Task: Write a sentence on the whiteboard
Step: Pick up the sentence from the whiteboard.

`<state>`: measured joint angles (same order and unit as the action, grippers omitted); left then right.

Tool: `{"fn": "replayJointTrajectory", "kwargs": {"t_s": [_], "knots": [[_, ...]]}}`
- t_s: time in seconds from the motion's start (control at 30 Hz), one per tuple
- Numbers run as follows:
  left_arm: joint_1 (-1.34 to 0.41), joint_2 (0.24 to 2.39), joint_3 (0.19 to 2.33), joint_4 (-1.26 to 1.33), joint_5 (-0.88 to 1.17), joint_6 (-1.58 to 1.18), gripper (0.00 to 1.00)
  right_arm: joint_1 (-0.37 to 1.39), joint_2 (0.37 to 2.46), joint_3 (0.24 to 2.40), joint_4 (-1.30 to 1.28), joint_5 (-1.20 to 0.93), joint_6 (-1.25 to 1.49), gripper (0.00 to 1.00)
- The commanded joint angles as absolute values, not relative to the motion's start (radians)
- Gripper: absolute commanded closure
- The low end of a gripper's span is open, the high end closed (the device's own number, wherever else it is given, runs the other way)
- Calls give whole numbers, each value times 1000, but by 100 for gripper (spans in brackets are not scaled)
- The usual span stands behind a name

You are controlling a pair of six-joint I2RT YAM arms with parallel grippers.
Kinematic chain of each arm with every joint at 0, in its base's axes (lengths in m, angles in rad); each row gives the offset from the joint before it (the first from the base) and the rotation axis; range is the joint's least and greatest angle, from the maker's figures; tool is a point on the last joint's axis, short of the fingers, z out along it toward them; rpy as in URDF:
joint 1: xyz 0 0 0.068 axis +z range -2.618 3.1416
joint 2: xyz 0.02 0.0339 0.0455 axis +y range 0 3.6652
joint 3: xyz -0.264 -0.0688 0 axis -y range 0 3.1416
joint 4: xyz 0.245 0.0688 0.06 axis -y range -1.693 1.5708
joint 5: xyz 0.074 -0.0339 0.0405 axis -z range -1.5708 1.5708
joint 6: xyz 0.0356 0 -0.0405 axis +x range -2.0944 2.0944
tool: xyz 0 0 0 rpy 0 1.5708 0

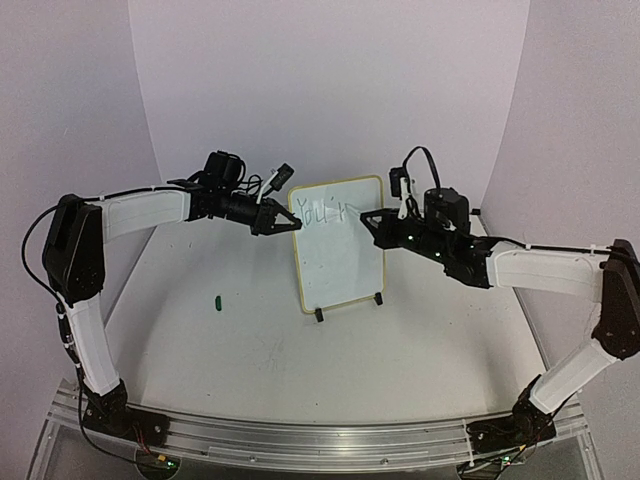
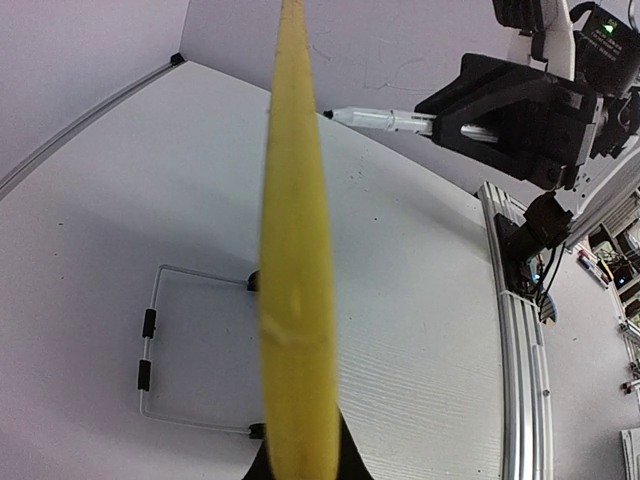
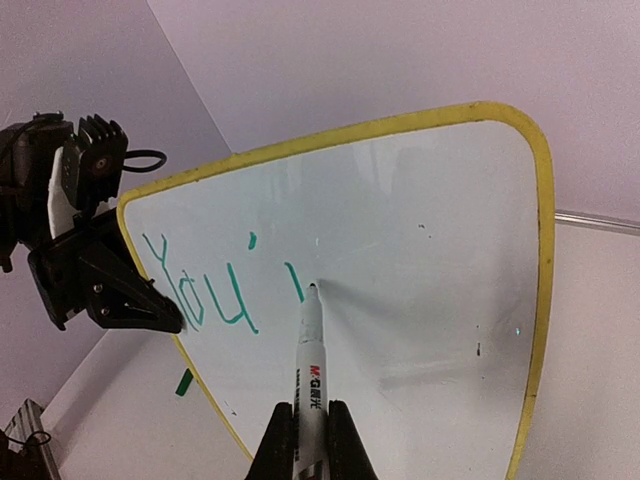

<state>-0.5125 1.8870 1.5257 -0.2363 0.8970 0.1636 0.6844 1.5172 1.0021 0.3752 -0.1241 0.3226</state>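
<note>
The whiteboard (image 1: 342,262) stands upright mid-table, with a pale-yellow frame. Green writing (image 3: 205,290) on it reads "You'" plus one short stroke, in the top line. My left gripper (image 1: 284,222) is shut on the board's upper left edge. In the left wrist view the frame (image 2: 295,300) runs edge-on between the jaws. My right gripper (image 3: 308,445) is shut on a white marker (image 3: 312,365). The marker's tip touches the board just right of the last stroke. The left gripper also shows in the right wrist view (image 3: 165,315), on the board's edge.
A small green marker cap (image 1: 217,300) lies on the table left of the board, also in the right wrist view (image 3: 184,381). The board's wire stand (image 2: 148,350) has black feet (image 1: 319,315). An aluminium rail (image 1: 300,435) runs along the near edge. White walls enclose the back.
</note>
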Motion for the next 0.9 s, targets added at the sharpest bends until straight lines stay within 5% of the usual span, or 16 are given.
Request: {"fn": "replayJointTrajectory", "kwargs": {"t_s": [0.0,0.87], "knots": [[-534,1898,1541,-304,895,193,100,674,1433,969,424,-120,333,100],[-534,1908,1547,-304,897,192,100,646,1539,1009,451,-178,349,100]]}}
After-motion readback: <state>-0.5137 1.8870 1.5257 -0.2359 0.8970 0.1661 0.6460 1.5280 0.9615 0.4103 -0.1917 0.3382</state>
